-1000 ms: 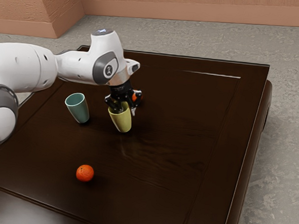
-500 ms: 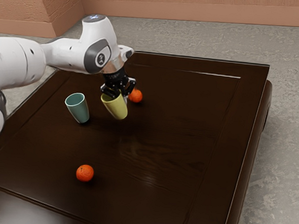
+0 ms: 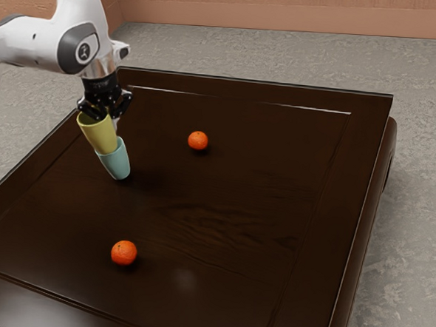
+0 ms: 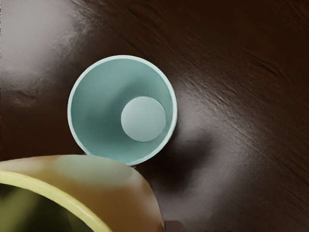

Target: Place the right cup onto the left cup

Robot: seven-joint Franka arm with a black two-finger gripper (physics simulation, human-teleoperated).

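Black two-finger gripper (image 3: 105, 113): closed on the rim region of the tapered yellow-green cup (image 3: 100, 135), which is suspended mouth-up. Clock positions below refer to the exterior view, centred on the gripper. The held cup is at 6 o'clock. White-and-grey jointed arm (image 3: 44, 42): 11 o'clock. Tapered teal cup (image 3: 117, 165): between 5 and 6 o'clock, standing on the dark brown wooden table (image 3: 276, 174). In the wrist view, the held cup's outer wall lies across the edge of the teal cup's rim, whose inner floor is visible; the cups are not nested. Contact between them cannot be determined. Round orange fruit (image 3: 198, 141): between 3 and 4 o'clock. Second round orange fruit (image 3: 124, 252): near 6 o'clock, farther out.
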